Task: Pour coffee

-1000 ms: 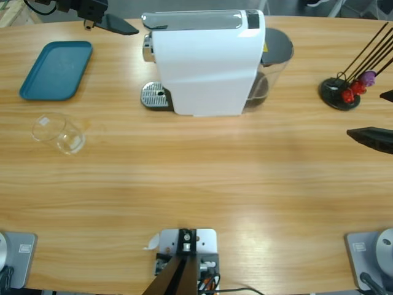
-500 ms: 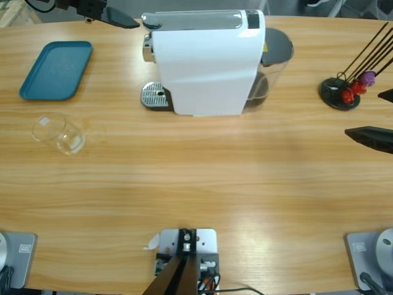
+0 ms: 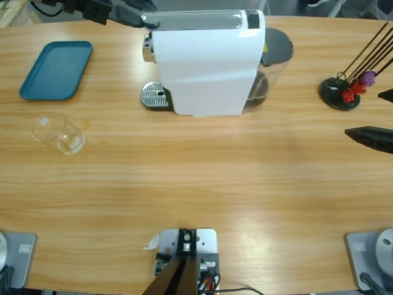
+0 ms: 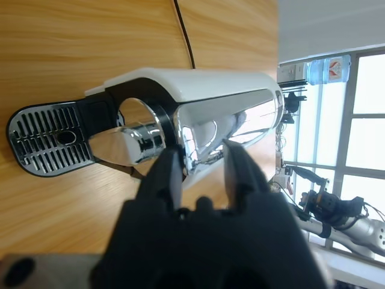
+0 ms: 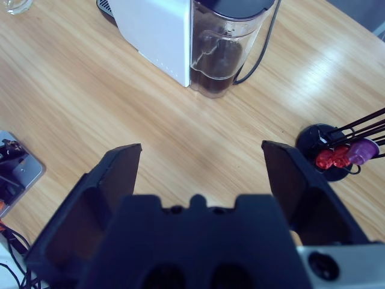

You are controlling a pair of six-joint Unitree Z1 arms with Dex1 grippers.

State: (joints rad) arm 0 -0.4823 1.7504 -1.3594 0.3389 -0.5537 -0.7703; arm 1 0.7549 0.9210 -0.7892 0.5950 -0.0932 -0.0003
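Note:
A white coffee machine [image 3: 206, 61] stands at the table's back middle, with a chrome lever [image 4: 225, 129] on top and a drip tray [image 3: 155, 95] at its left end. My left gripper [image 3: 134, 16] grips the lever's left end; in the left wrist view [image 4: 201, 158] its jaws are closed on the chrome between them. A clear glass tumbler [image 3: 58, 133] sits at the left of the table and looks empty. No coffee shows in any view. My right gripper [image 3: 377, 117] hangs wide open at the right edge, holding nothing [image 5: 201, 156].
A blue tray [image 3: 56, 69] lies at the back left. A black capsule stand [image 3: 341, 92] with red and purple capsules is at the right. The machine's water tank [image 5: 225, 54] and a black cable sit behind the machine. Bare wood fills the middle and front.
My left gripper has moved right along the back edge, up to the machine's lever. The right gripper and the glass have stayed put.

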